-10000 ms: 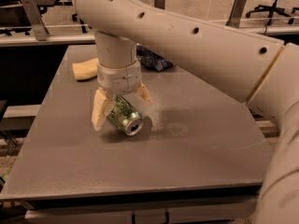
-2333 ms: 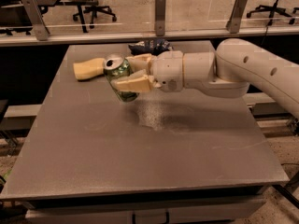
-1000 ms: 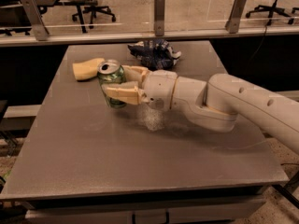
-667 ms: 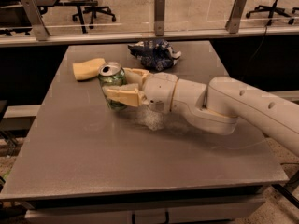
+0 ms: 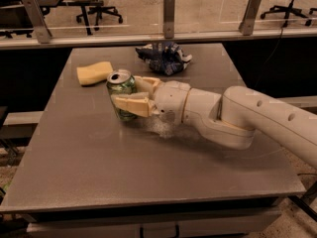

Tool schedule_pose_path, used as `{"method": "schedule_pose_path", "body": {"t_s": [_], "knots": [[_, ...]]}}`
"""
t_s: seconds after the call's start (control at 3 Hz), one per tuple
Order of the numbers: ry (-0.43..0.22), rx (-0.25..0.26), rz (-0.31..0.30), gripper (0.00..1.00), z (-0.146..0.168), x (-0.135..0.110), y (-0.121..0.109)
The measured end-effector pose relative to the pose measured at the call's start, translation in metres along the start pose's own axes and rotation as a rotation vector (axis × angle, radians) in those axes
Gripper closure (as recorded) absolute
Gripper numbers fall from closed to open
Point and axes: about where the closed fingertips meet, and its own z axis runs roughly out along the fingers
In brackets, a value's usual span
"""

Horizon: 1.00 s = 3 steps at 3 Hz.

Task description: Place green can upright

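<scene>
The green can [image 5: 121, 89] stands upright on the grey table [image 5: 148, 172], left of centre, its silver top with the pull-tab hole facing up. My gripper [image 5: 134, 94] reaches in from the right, low over the table, with one pale finger [image 5: 132, 104] in front of the can and the other behind it. The fingers are closed around the can's body. The can's base meets the table surface.
A yellow sponge block [image 5: 94, 73] lies just behind and left of the can. A blue-and-white wrinkly bag [image 5: 165, 57] sits at the back centre. My arm [image 5: 237, 118] stretches across the right half of the table. A railing runs behind the table.
The can went from lying on its side in the gripper to upright, in roughly the same spot. Over the last second it has barely moved.
</scene>
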Motion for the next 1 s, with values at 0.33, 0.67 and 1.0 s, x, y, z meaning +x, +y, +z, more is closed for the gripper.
{"method": "schedule_pose_path", "body": {"t_s": [0.33, 0.67, 1.0], "knots": [[-0.002, 0.013, 0.006, 0.74, -0.0025, 0.0029, -0.0001], [-0.015, 0.025, -0.011, 0.50, -0.0039, 0.0045, -0.0017], [-0.016, 0.020, -0.016, 0.19, -0.0017, 0.0025, 0.0004]]}}
